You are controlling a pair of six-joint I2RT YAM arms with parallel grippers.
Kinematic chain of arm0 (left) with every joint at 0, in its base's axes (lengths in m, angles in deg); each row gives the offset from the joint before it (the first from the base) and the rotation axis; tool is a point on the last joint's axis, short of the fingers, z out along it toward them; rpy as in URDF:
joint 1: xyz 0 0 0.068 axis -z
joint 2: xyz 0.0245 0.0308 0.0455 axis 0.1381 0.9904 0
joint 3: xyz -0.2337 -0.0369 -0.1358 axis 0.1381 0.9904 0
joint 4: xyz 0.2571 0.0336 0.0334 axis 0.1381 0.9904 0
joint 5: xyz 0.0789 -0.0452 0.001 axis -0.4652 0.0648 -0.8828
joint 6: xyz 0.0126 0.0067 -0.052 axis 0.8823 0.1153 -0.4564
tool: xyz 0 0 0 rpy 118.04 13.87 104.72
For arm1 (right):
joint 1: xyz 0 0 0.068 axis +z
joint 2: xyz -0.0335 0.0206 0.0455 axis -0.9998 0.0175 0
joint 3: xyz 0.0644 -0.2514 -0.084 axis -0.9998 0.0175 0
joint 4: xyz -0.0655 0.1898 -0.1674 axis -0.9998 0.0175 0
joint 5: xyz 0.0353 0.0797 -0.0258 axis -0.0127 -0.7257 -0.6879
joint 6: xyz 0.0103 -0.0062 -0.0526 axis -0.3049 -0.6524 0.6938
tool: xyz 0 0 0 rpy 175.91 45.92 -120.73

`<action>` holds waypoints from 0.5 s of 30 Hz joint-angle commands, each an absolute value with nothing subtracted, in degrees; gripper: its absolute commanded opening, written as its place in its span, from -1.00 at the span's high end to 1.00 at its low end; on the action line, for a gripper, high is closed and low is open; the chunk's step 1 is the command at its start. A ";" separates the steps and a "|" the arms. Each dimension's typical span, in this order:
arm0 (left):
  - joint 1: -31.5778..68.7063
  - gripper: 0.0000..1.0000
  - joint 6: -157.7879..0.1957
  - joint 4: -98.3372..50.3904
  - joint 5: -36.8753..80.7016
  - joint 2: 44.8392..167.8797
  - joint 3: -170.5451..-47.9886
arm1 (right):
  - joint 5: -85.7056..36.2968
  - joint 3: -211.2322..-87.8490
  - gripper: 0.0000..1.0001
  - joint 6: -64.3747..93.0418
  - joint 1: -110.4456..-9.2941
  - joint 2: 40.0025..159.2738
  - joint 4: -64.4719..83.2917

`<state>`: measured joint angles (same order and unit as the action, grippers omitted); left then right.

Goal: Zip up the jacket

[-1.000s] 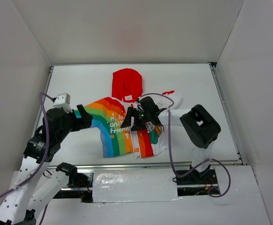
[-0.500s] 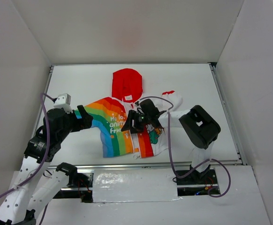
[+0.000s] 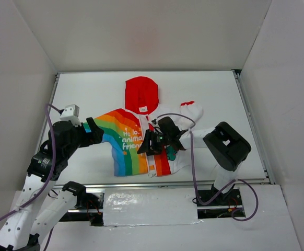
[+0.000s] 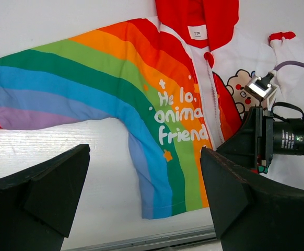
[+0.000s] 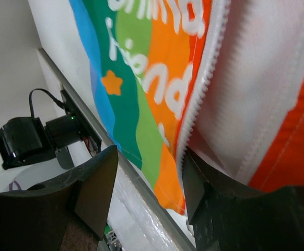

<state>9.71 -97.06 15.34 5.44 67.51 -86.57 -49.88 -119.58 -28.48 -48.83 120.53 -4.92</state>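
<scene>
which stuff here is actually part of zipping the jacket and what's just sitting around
Part of the job: jacket, zipper, left gripper, right gripper.
Just there: table, purple cable, metal rail along the near edge.

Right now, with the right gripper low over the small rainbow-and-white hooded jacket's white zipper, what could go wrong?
1. The left gripper is open and holds nothing, so a pull could drag the whole small rainbow-and-white hooded jacket.
2. The right gripper, open, straddles the white zipper teeth low on the jacket; no slider shows there, so closing may pinch only cloth.
</scene>
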 commanded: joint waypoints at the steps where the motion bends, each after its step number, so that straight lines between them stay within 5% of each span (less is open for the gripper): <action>1: 9.29 -0.99 -95.34 12.58 6.44 67.43 -86.49 | -50.55 -117.15 -0.18 -28.42 -48.39 117.18 -7.88; 15: 9.20 -0.99 -95.25 12.41 7.06 67.69 -86.49 | -51.78 -113.19 -0.21 -30.09 -47.69 117.17 -11.84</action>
<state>9.50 -95.93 15.30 6.14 67.97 -86.57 -50.62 -113.76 -29.40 -48.33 118.04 -7.61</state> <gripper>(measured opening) 0.994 0.608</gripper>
